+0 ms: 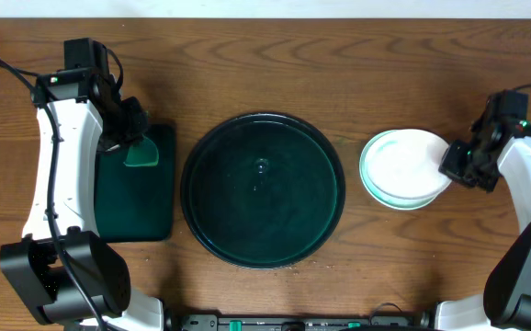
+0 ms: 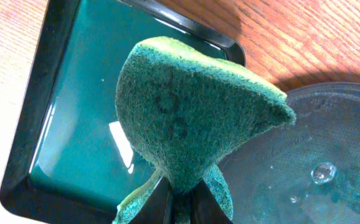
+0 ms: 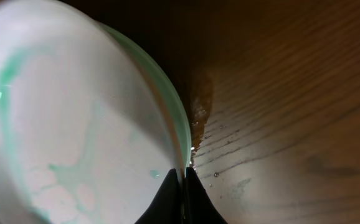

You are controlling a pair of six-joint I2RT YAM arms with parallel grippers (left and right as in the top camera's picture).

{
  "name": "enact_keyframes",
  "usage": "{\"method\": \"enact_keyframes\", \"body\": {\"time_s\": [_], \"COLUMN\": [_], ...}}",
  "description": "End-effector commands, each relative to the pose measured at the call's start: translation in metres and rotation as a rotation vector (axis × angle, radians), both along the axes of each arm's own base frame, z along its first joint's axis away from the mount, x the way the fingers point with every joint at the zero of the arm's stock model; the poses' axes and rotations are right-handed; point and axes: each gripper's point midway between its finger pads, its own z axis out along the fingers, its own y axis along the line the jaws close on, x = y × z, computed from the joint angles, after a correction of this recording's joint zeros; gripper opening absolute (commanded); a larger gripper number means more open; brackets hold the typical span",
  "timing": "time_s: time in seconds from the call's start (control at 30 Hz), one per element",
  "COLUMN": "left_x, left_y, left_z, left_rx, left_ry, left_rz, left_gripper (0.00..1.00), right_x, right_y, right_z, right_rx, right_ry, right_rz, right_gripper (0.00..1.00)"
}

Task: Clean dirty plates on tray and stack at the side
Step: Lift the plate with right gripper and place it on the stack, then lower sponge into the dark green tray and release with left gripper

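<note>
The large round black tray (image 1: 262, 188) sits at the table's centre with nothing on it but water drops; its rim shows in the left wrist view (image 2: 329, 155). A stack of white mint-tinted plates (image 1: 401, 168) rests on the table to its right. My right gripper (image 1: 453, 164) is shut on the right rim of the top plate (image 3: 74, 124), which carries faint smeared green marks. My left gripper (image 1: 133, 138) is shut on the teal-green sponge (image 2: 192, 118) and holds it above the rectangular dark green tray (image 1: 137, 188).
The rectangular dark green tray (image 2: 74, 112) lies left of the round tray and holds a film of liquid. Water droplets wet the wood beside the plate stack (image 3: 217, 168). Bare wooden table lies behind and in front.
</note>
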Motion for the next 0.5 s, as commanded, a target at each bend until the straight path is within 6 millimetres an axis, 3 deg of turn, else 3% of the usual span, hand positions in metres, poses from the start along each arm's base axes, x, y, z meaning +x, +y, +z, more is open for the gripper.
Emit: {"method": "enact_keyframes", "body": {"time_s": [0.0,0.13,0.33,0.47], "left_x": [-0.001,-0.013,-0.033,-0.040], "left_y": [0.002,0.013,0.025,0.027], "left_z": [0.000,-0.002,-0.015,-0.034], "left_rx": [0.015,0.094,0.193,0.189], "left_ry": [0.009,0.066,0.171,0.202], "left_rz": [-0.027,-0.080,-0.284,-0.305], "left_gripper": [0.07,0.07,0.07,0.07], "right_x": [-0.008,-0.005,0.023,0.042], "right_y": [0.003,0.006,0.028,0.040], "right_z": [-0.009,-0.001,0.049,0.077], "right_rx": [-0.008,0.001,0.111,0.101], "right_ry": [0.016,0.012,-0.089,-0.154], "right_rz": [0.026,0.068,0.170,0.215], "right_gripper": [0.15,0.33,0.43,0.50]}}
